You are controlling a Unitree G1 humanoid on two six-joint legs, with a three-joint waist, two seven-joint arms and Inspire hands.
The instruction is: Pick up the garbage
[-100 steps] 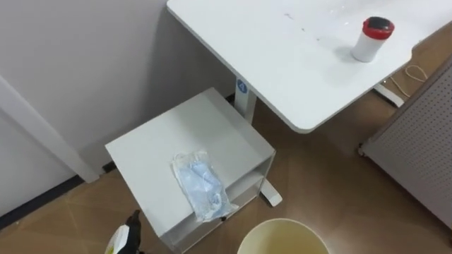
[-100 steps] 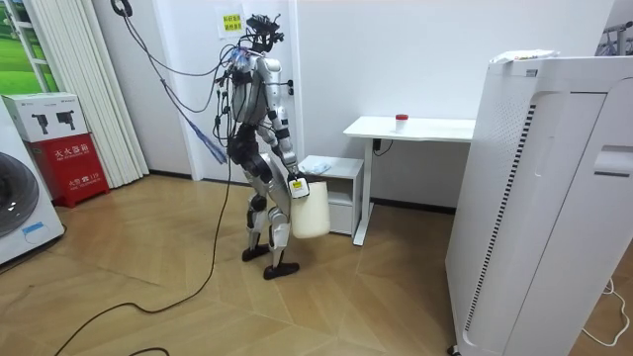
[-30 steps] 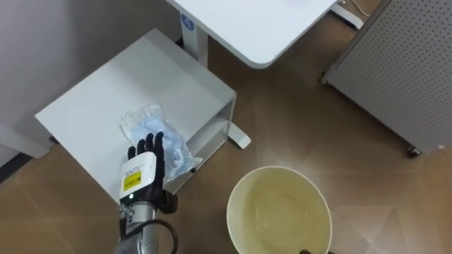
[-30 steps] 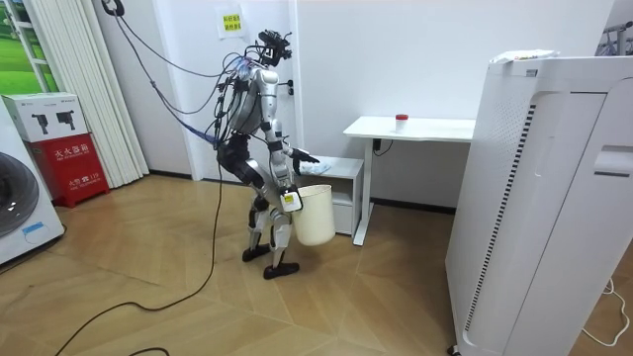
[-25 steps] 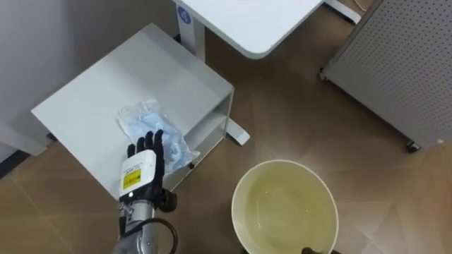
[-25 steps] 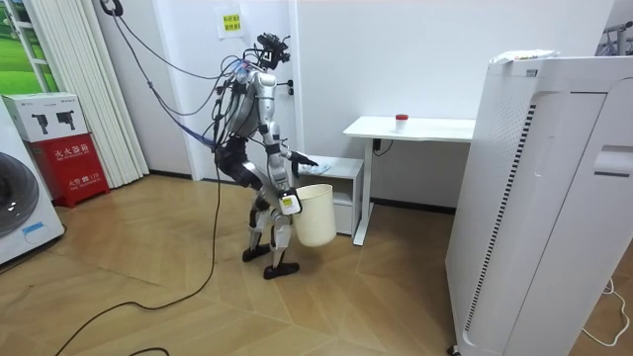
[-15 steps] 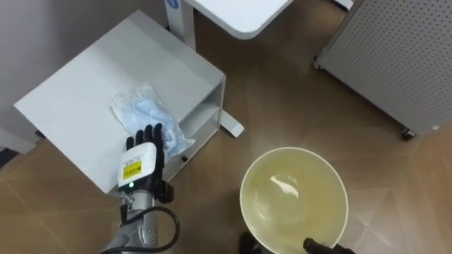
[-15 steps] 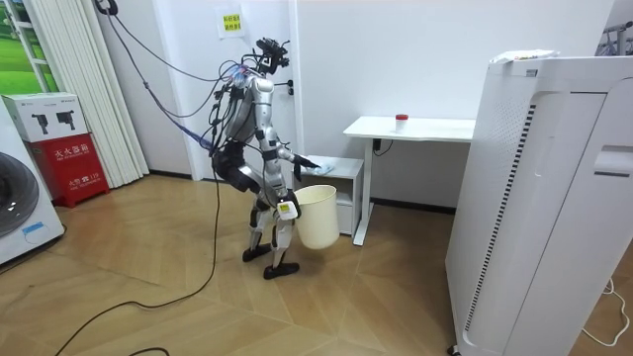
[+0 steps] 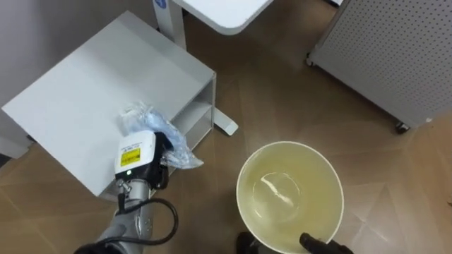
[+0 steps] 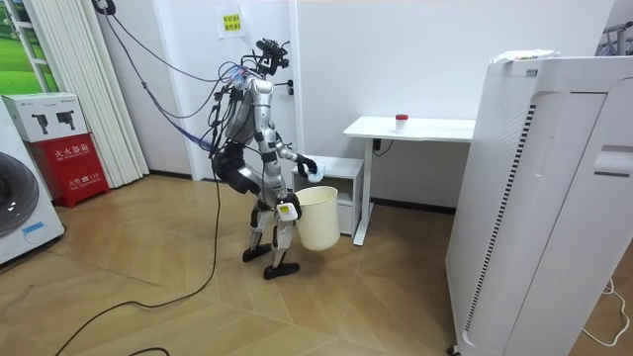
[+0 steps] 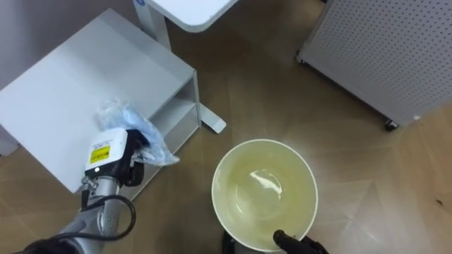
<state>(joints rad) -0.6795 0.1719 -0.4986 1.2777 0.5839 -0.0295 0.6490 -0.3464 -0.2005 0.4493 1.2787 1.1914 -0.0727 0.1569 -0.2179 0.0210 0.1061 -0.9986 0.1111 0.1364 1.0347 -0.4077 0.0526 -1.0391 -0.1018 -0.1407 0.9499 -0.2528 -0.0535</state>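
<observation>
L hand (image 9: 135,161) has fingers curled on the bag (image 9: 145,116) at the cabinet (image 9: 85,85) edge, R hand (image 9: 321,245) grips the bin (image 9: 318,176) rim; bag prob. light, limp, slippery film, so bunch it mid-body, not by a corner.

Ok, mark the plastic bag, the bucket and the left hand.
plastic bag (image 9: 178,150), left eye view, crumpled blue part beside the hand
bucket (image 9: 319,185), left eye view, bare inner wall
left hand (image 9: 138,159), left eye view, back of the hand
</observation>
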